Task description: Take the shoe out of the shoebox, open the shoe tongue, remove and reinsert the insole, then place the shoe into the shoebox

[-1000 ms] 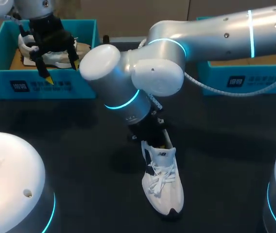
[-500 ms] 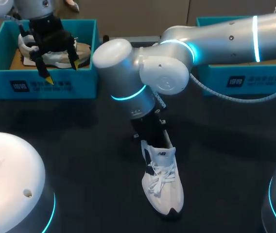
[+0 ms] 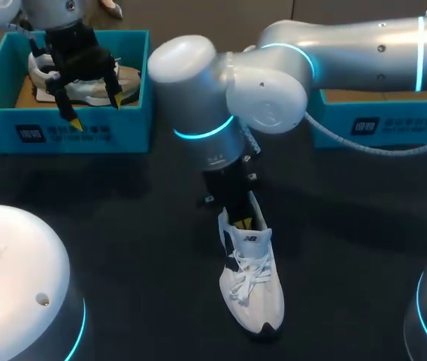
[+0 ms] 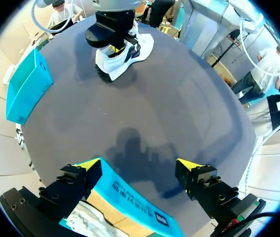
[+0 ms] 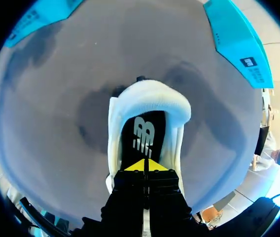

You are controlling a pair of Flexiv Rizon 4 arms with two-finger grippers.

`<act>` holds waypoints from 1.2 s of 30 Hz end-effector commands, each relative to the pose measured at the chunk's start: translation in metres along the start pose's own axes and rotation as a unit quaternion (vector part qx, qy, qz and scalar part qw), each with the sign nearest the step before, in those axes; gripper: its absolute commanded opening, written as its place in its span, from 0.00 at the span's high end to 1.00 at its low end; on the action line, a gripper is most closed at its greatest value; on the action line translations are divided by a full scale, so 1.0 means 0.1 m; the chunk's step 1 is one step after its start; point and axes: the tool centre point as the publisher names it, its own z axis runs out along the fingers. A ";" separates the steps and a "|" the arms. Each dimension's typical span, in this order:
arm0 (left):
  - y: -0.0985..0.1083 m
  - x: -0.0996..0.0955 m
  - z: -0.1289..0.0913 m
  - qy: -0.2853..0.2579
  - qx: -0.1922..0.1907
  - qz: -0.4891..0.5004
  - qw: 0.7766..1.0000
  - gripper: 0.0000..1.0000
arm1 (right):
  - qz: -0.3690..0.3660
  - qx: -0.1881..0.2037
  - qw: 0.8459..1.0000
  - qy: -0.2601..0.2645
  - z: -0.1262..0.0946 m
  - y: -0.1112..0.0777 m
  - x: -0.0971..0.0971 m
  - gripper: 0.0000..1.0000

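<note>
Table (image 3: 123, 218) holds shoe (image 3: 252, 293), seemingly well apart from shoeboxes (image 3: 71, 134).

the shoe (image 3: 251, 289) lies midway on the table (image 3: 131, 226), the right gripper (image 3: 243, 223) over its opening. behind it, the shoebox (image 3: 63, 134) stands far left under the left gripper (image 3: 95, 110), another box (image 3: 383, 124) far right.

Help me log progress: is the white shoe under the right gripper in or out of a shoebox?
Out. The white shoe stands upright on the dark table, no box walls around it.
</note>
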 end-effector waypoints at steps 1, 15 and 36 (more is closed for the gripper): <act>0.00 0.01 0.00 0.000 -0.001 0.000 1.000 0.00 | -0.019 0.014 0.998 0.064 0.09 0.01 -0.16 1.00; 0.00 0.01 0.00 0.000 -0.001 0.000 1.000 0.00 | -0.041 0.038 0.995 0.077 0.07 -0.13 -0.09 0.70; 0.00 0.01 0.00 0.000 -0.001 0.000 1.000 0.00 | -0.029 0.012 0.999 0.037 -0.08 -0.37 0.11 0.00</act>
